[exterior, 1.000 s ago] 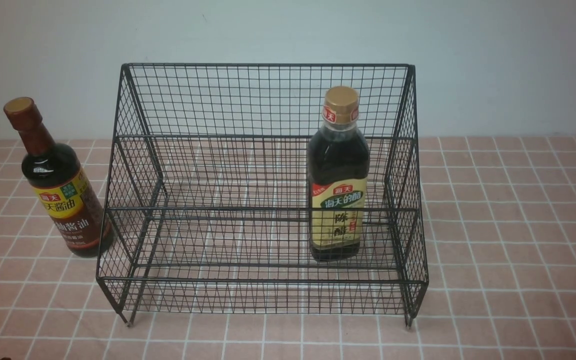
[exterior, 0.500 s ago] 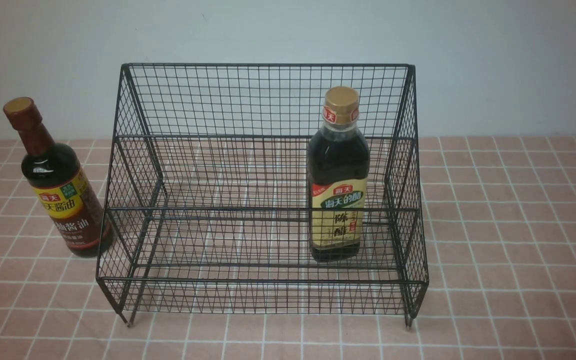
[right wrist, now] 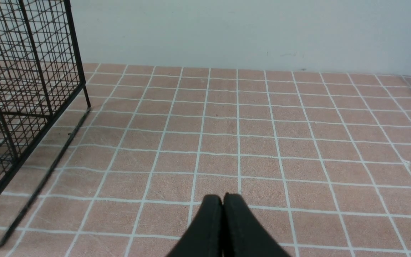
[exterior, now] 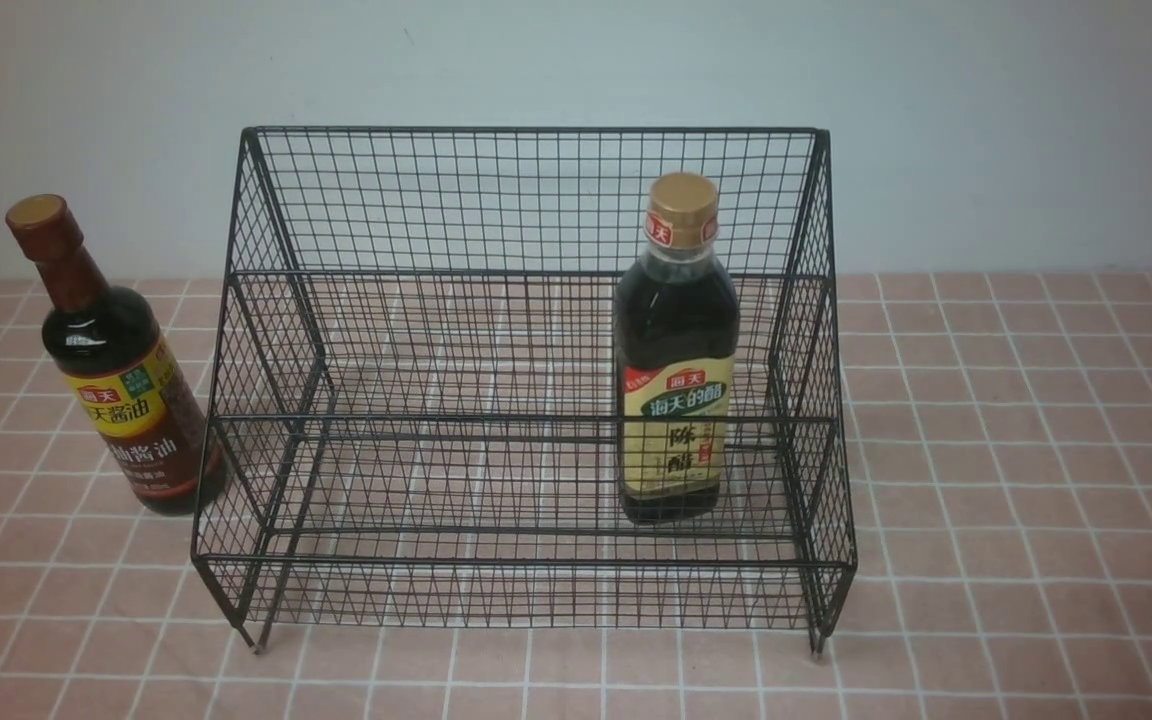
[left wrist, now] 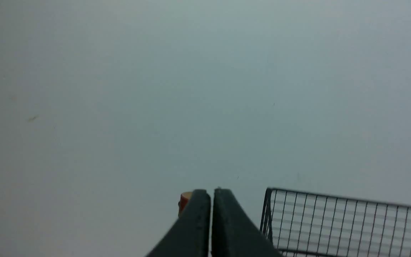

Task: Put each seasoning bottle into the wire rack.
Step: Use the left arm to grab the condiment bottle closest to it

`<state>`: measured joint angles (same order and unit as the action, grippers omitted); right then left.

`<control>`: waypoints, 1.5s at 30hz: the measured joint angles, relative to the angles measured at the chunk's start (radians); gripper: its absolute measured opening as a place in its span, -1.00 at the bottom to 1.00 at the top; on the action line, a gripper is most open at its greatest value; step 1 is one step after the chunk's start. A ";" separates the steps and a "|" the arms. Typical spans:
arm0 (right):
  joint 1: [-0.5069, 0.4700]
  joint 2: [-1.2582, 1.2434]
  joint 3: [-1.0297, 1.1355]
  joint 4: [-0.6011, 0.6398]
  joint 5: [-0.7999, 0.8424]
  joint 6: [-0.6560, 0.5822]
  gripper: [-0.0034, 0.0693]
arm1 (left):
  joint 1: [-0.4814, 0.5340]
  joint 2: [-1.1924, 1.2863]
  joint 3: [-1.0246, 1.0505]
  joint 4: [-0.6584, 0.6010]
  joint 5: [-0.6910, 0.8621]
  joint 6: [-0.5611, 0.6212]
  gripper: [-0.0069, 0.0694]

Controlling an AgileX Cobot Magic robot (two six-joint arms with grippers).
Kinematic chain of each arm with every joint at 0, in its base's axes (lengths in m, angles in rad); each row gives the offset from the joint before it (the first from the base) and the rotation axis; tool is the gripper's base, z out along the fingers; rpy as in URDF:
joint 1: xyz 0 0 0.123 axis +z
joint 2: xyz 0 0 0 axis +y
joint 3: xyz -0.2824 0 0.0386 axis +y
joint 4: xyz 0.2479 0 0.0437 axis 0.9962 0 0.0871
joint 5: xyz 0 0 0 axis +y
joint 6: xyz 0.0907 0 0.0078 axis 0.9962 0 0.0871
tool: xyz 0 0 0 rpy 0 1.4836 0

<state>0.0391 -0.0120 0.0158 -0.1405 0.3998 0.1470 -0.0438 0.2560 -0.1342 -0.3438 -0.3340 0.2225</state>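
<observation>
A black wire rack (exterior: 526, 270) stands mid-table in the front view. The squarer, gold-capped seasoning bottle (exterior: 677, 355) stands upright on the rack's lower tier, right side. The round, brown-capped bottle (exterior: 116, 365) stands on the cloth just left of the rack. Neither gripper shows in the front view. In the left wrist view my left gripper (left wrist: 212, 192) is shut and empty, with the brown cap (left wrist: 184, 201) peeking behind one finger and the rack's top corner (left wrist: 334, 221) beside it. My right gripper (right wrist: 222, 197) is shut and empty above bare cloth, the rack's side (right wrist: 23, 89) off to one side.
A pink checked cloth (exterior: 1016, 450) covers the table. A pale wall (exterior: 576, 60) rises directly behind the rack.
A dark part of the left arm showed at the front view's lower left edge half a second ago and is gone now. Bottles and rack have not moved.
</observation>
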 joint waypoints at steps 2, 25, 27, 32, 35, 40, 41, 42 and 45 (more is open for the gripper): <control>0.000 0.000 0.000 0.000 0.000 0.000 -0.94 | 0.000 0.107 -0.058 0.003 0.020 0.038 -0.83; 0.000 0.000 0.001 -0.002 -0.004 0.000 -0.94 | 0.000 0.968 -0.533 -0.143 -0.109 0.160 0.73; 0.000 0.000 0.001 -0.002 -0.004 0.000 -0.94 | 0.000 0.991 -0.548 -0.170 -0.120 0.179 0.75; 0.000 0.000 0.001 -0.002 -0.006 0.000 -0.94 | 0.000 1.082 -0.610 -0.227 -0.125 0.252 0.76; 0.000 0.000 0.001 -0.002 -0.006 0.000 -0.94 | 0.000 1.109 -0.618 -0.230 -0.138 0.259 0.76; 0.000 0.000 0.001 -0.002 -0.006 -0.007 -0.94 | 0.000 1.139 -0.620 -0.235 -0.145 0.275 0.75; 0.000 0.000 0.001 -0.002 -0.006 -0.011 -0.94 | 0.000 1.148 -0.620 -0.237 -0.145 0.288 0.74; 0.000 0.000 0.001 -0.002 -0.006 -0.015 -0.94 | 0.000 1.154 -0.621 -0.240 -0.145 0.294 0.74; 0.000 0.000 0.001 -0.002 -0.006 -0.018 -0.94 | 0.000 1.172 -0.621 -0.256 -0.145 0.303 0.73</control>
<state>0.0391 -0.0120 0.0170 -0.1425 0.3936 0.1292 -0.0438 1.4284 -0.7554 -0.5998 -0.4793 0.5257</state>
